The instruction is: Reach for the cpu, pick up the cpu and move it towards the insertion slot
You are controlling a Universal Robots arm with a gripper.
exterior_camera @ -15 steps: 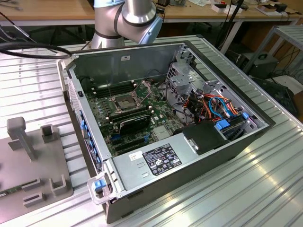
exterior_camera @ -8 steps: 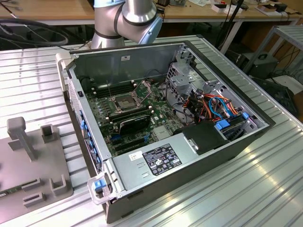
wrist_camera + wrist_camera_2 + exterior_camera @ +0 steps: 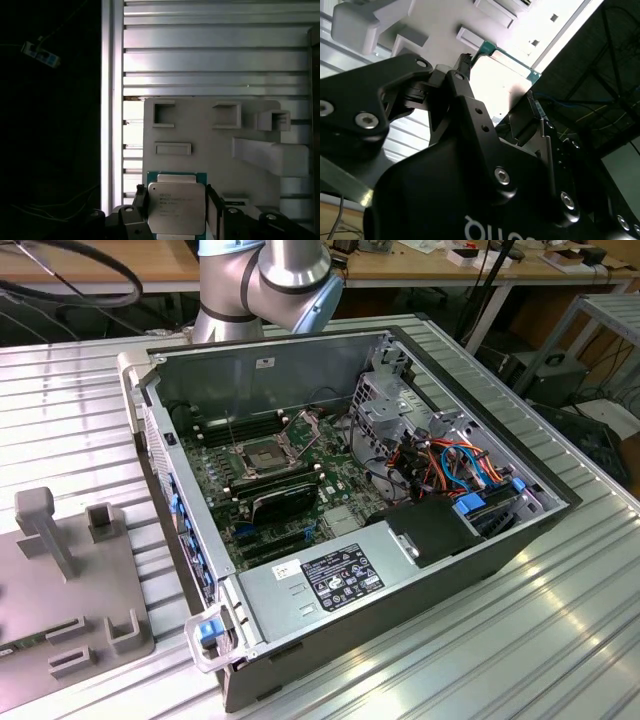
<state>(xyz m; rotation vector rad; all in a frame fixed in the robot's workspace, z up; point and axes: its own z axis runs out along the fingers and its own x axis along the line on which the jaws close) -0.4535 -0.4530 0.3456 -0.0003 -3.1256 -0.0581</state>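
One cpu (image 3: 177,207), one insertion slot (image 3: 262,454) (metal-framed)

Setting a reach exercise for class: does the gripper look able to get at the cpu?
Very likely yes: in the first wrist view the gripper has its jaws against both edges of the cpu, nothing between.

Silver cpu (image 3: 176,207), green border, grey fixture (image 3: 200,165)

I see open grey metal computer case (image 3: 290,365) lying on ribbed aluminium table (image 3: 520,640). Inside: green motherboard (image 3: 345,480), black finned rectangular block (image 3: 285,502) on it, silver power supply box (image 3: 290,590), tangle of orange and blue cables (image 3: 455,465) toward exterior view's right. Grey plastic fixture plate (image 3: 60,590) with upright posts sits just beside case, on exterior view's left; I spot same plate (image 3: 200,165) in first wrist view, on ribbed table
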